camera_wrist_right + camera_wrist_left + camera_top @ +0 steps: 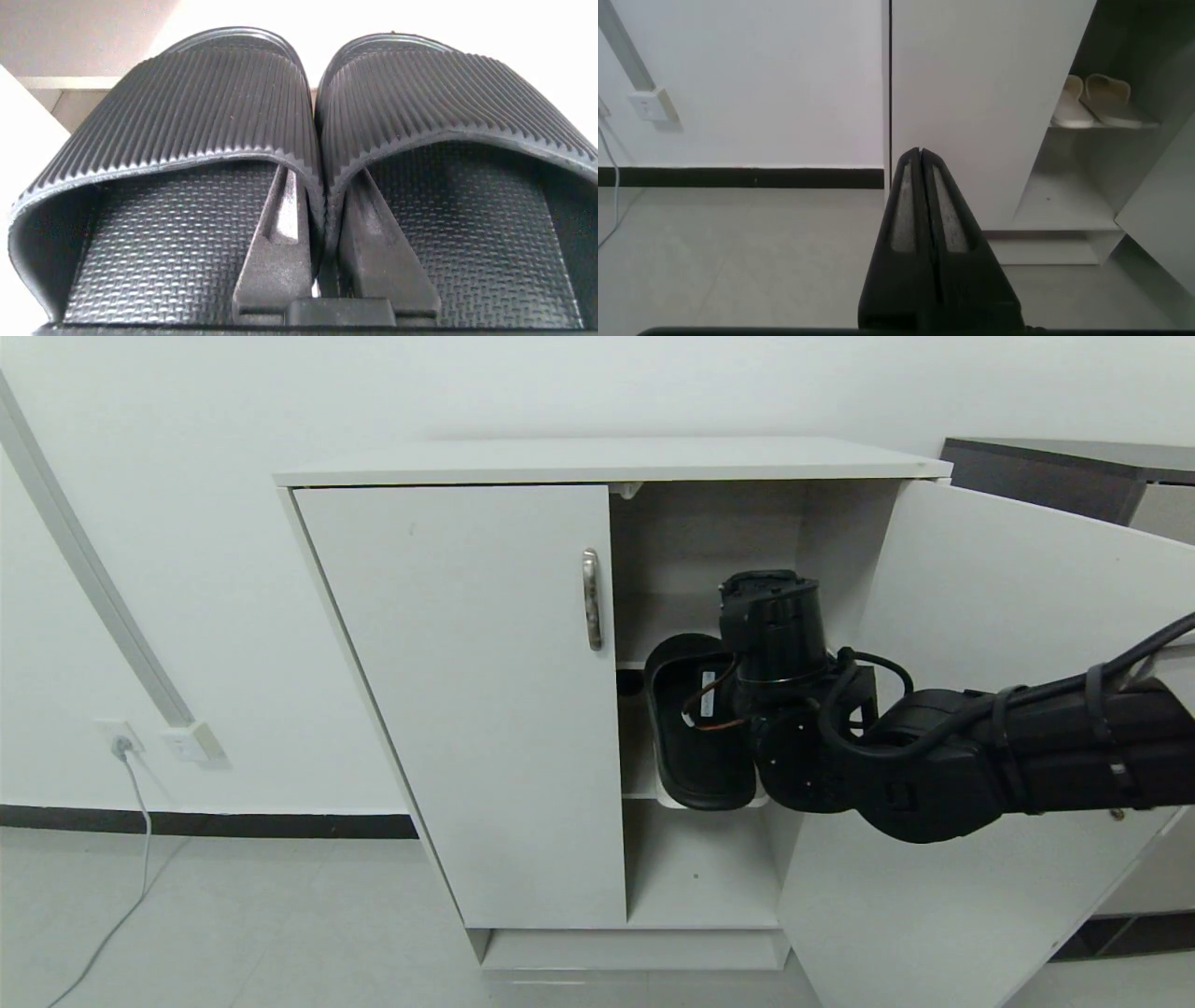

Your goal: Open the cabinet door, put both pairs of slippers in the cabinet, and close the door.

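The white cabinet (pixel 607 459) has its left door (pixel 467 709) shut and its right door (pixel 1008 616) swung wide open. My right arm (pixel 934 765) reaches into the open half at the middle shelf. My right gripper (pixel 324 182) is shut on a pair of black ribbed slippers (pixel 234 112), one finger inside each, pinching their touching inner walls. From the head view the black slippers (pixel 695 728) are tilted up above that shelf. A pale pair of slippers (pixel 1092 98) lies on the same shelf. My left gripper (pixel 920 157) hangs shut and empty, low over the floor before the cabinet.
A metal handle (pixel 591 599) sits on the shut left door. A wall socket (pixel 121 742) with a cable trailing onto the floor lies far left, under a slanting conduit (pixel 84 560). Dark furniture (pixel 1055 471) stands behind the open door. The bottom compartment (pixel 700 868) is bare.
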Robot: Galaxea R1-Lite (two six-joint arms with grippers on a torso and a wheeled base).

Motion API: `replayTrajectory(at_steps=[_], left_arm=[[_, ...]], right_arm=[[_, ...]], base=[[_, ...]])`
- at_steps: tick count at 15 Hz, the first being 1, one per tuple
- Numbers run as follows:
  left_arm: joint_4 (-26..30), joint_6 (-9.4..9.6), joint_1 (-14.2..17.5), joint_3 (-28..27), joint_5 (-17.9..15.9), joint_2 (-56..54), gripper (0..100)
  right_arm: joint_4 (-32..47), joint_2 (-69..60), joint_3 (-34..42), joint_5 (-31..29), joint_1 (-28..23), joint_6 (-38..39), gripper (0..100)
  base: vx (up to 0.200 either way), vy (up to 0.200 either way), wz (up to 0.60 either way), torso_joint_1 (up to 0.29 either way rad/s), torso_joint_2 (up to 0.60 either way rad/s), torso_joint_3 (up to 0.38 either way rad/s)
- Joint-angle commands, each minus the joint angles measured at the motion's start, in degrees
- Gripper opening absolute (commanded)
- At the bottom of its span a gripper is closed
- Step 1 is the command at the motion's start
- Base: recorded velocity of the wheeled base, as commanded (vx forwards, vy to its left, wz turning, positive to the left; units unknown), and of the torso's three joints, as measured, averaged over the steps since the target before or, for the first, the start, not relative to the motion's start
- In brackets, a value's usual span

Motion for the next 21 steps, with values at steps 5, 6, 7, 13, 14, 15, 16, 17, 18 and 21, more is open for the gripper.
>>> replayTrajectory(at_steps=[5,6,7,13,14,15,16,17,18,21], left_arm=[[0.00,0.01,0.01,0.00,0.01,0.07,0],[0.00,0.09,0.01,0.00,0.01,0.07,0],[0.00,0.01,0.01,0.00,0.01,0.07,0],[0.00,0.01,0.01,0.00,0.01,0.07,0],[0.00,0.01,0.01,0.00,0.01,0.07,0],[0.00,0.01,0.01,0.00,0.01,0.07,0],[0.00,0.01,0.01,0.00,0.01,0.07,0],[-0.09,0.01,0.01,0.00,0.01,0.07,0],[0.00,0.01,0.01,0.00,0.01,0.07,0],[0.00,0.01,0.01,0.00,0.01,0.07,0]], right_arm=[[-0.16,-0.29,-0.50,0.00,-0.05,-0.29,0],[-0.16,-0.37,-0.59,0.00,-0.05,-0.29,0],[-0.16,-0.20,-0.85,0.00,-0.49,-0.38,0],[0.01,0.33,-2.26,2.64,-1.63,-0.64,0],[0.01,1.03,-2.88,2.64,-2.16,-0.64,0],[0.10,1.65,-4.02,2.72,-2.60,-0.73,0],[0.28,2.35,-4.98,3.51,-3.04,-0.73,0],[0.45,2.97,-6.22,4.48,-3.65,-1.26,0],[0.45,3.85,-7.53,5.10,-4.44,-2.23,0],[2.30,6.31,-12.19,5.98,-5.67,-3.11,0]], base=[[0.200,0.000,0.00,-0.001,0.00,0.002],[0.200,0.000,0.00,0.002,0.01,0.007],[0.200,0.000,0.00,0.007,0.00,0.002],[0.000,0.000,0.00,0.000,0.00,0.000],[0.000,0.000,0.00,0.000,0.00,0.000],[0.000,0.000,0.00,0.000,0.00,0.000],[0.000,0.000,0.00,0.000,0.00,0.000],[0.000,0.000,0.00,0.000,0.00,0.000],[0.000,0.000,0.00,0.000,0.00,0.000],[0.000,0.000,0.00,0.000,0.00,0.000]])
